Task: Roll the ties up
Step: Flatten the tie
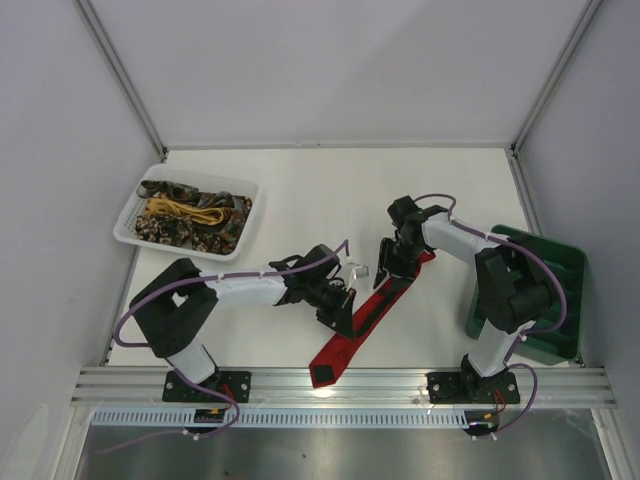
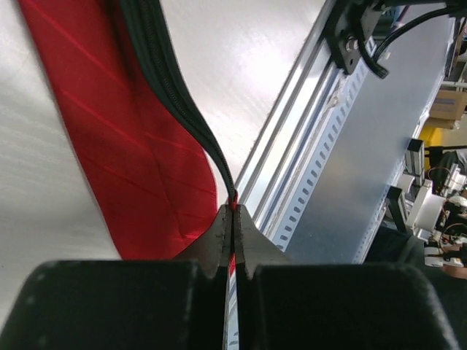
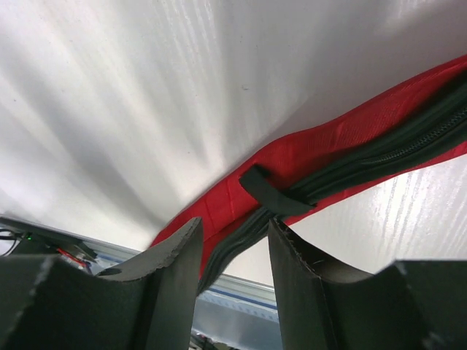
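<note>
Two black two-finger grippers work at a long, plain red necktie (image 1: 372, 312) with dark backing. It lies diagonally on the white table (image 1: 300, 190), its broad pointed end near the front rail and its narrow part running up to the right. The left gripper (image 2: 232, 211) is clamped tight on an edge of the tie near mid-length, with a sliver of red fabric caught between its closed fingers. The right gripper (image 3: 233, 233) stands further up the tie, its jaws partly apart and not closed on it, one finger on either side of the narrow strip where the dark underside faces up. Brown-gold patterned ties (image 1: 190, 228) and a yellow tie (image 1: 185, 210) lie heaped in a white mesh basket (image 1: 128, 222) at the far left, well apart. A green compartment tray (image 1: 570, 280) sits beside the right arm.
</note>
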### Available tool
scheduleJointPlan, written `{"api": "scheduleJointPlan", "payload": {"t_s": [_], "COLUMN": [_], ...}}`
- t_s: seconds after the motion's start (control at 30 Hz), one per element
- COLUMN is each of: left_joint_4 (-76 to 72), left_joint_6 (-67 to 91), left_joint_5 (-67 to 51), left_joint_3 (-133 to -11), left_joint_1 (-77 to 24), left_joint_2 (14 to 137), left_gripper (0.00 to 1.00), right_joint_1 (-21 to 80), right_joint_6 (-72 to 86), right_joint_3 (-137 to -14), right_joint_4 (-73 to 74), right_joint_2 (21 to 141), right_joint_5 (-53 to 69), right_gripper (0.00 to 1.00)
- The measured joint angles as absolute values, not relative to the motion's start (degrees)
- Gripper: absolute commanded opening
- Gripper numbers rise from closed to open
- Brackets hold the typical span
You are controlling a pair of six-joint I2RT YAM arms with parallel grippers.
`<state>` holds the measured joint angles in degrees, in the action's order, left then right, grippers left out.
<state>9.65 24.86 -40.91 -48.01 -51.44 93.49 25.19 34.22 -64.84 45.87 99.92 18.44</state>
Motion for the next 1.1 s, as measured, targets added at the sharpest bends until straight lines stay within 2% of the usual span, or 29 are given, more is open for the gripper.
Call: {"api": "scheduleJointPlan", "payload": {"t_s": [0.2, 0.47, 0.5, 0.6, 0.77, 0.87, 0.93, 1.03, 1.07, 1.1], "left_joint_4": [8.5, 8.5, 8.4, 8.4, 11.6, 16.9, 19.7, 21.5, 21.3, 21.1], "left_joint_6": [26.5, 26.5, 26.5, 26.9, 26.7, 26.2, 25.3, 23.7, 23.3, 23.2], "left_joint_5": [-41.1, -40.7, -40.7, -40.6, -36.6, -30.0, -26.3, -23.7, -23.9, -24.3], "left_joint_3": [-44.9, -44.6, -44.4, -43.5, -43.2, -45.2, -47.9, -53.2, -55.0, -56.2], "left_joint_1": [-49.8, -49.0, -49.0, -49.0, -48.9, -48.8, -48.7, -48.7, -48.7, -48.7], "left_joint_2": [95.4, 95.7, 95.8, 95.8, 93.8, 89.8, 87.4, 86.2, 86.5, 86.8], "left_gripper": [0.06, 0.29, 0.35, 0.44, 0.57, 0.60, 0.60, 0.44, 0.30, 0.26], "right_joint_1": [24.4, 23.1, 23.0, 22.7, 22.5, 21.8, 21.1, 20.0, 19.6, 19.2], "right_joint_6": [32.5, 31.1, 31.0, 30.9, 30.8, 30.3, 29.9, 29.5, 29.5, 29.4], "right_joint_3": [-64.9, -64.9, -64.9, -64.9, -64.9, -64.9, -65.2, -66.1, -66.4, -66.7], "right_joint_4": [46.1, 46.2, 46.2, 46.2, 46.1, 46.1, 46.1, 46.1, 45.9, 45.7], "right_joint_2": [99.9, 99.9, 99.9, 99.9, 99.9, 99.9, 99.9, 99.9, 99.9, 99.9], "right_joint_5": [16.9, 16.2, 16.2, 16.1, 15.9, 14.9, 13.8, 11.6, 10.7, 9.8], "right_gripper": [0.47, 0.46, 0.46, 0.46, 0.46, 0.46, 0.46, 0.44, 0.43, 0.42]}}
